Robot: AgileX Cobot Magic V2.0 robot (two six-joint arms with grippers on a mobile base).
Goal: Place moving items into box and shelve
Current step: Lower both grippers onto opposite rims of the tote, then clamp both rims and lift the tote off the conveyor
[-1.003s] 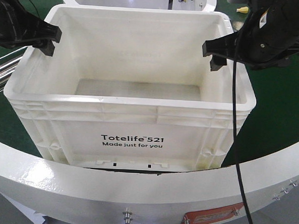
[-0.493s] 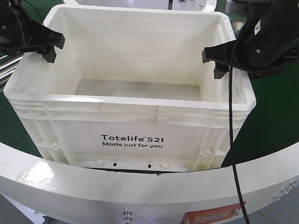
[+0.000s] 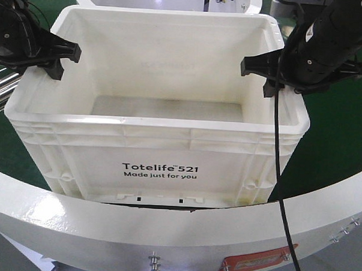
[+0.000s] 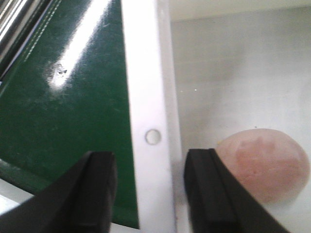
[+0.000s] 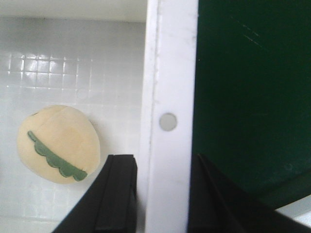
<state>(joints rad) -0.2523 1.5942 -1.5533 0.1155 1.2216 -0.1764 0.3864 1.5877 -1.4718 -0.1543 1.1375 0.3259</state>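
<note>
My left claw (image 4: 150, 162) straddles the box (image 3: 168, 150) rim, jaws wide. A pink fruit (image 4: 266, 165) lies inside, just beside the inner finger. My right claw (image 5: 163, 167) flanks the opposite rim narrowly, and I cannot tell whether it grips. The striped yellow ball (image 5: 58, 143) lies inside, near it.

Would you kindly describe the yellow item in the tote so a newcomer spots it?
Find the white Totelife tote. On its gridded floor, beside the wall the right gripper straddles, lies a pale yellow ball. Its scalloped green stripe sets it apart from the plain pink item by the opposite wall.
</note>
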